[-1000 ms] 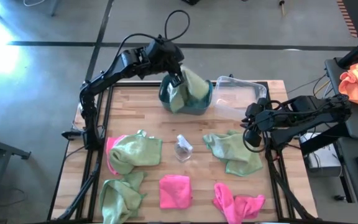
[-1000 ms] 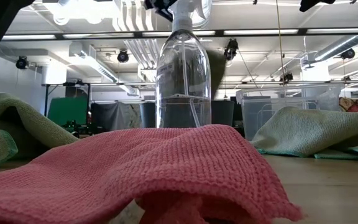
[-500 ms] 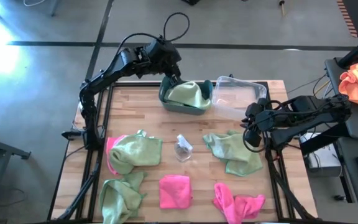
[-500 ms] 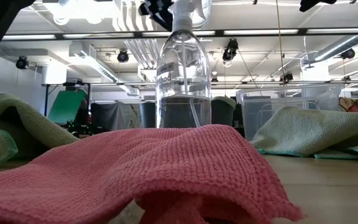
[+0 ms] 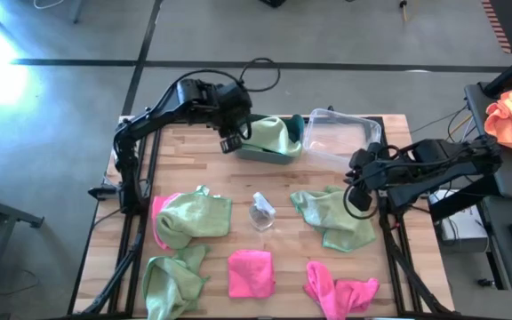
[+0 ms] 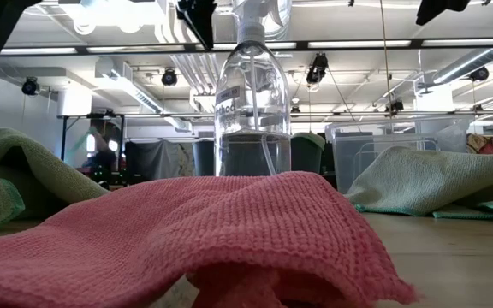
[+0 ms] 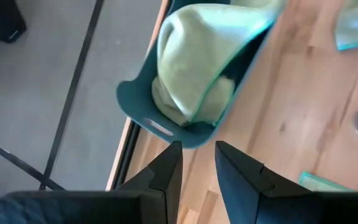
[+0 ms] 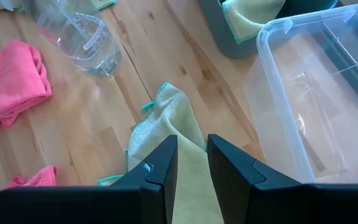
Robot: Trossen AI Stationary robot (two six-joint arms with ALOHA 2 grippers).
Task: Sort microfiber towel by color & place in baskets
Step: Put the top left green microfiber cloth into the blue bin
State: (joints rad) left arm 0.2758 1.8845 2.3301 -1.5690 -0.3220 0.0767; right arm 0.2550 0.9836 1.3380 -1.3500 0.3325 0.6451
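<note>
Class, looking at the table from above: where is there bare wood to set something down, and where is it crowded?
Bare wood lies left of the teal basket, and in a strip between that basket and the spray bottle. The table's near half is crowded with green and pink towels; the clear basket fills the far right corner.

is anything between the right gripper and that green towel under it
Nothing visible. The right gripper hangs directly over the green towel with only open air between, its fingers slightly apart and empty. The spray bottle stands off to one side.
</note>
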